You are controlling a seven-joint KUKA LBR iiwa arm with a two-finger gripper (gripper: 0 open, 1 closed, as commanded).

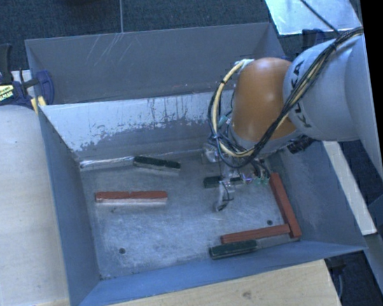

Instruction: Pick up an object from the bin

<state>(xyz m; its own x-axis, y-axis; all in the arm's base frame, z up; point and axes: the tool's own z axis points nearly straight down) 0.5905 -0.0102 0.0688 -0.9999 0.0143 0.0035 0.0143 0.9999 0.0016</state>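
Here the pincer (222,199) hangs in the bin (71,201) near a reddish-brown L-shaped strip (283,203); spread or pressed together, I cannot tell.

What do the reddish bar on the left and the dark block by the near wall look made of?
The reddish bar: probably wood, a matte red-brown face with a pale strip along its lower edge, like a bare core. The dark block: matte, blackish, no glint; perhaps rubber or plastic, cannot tell which.
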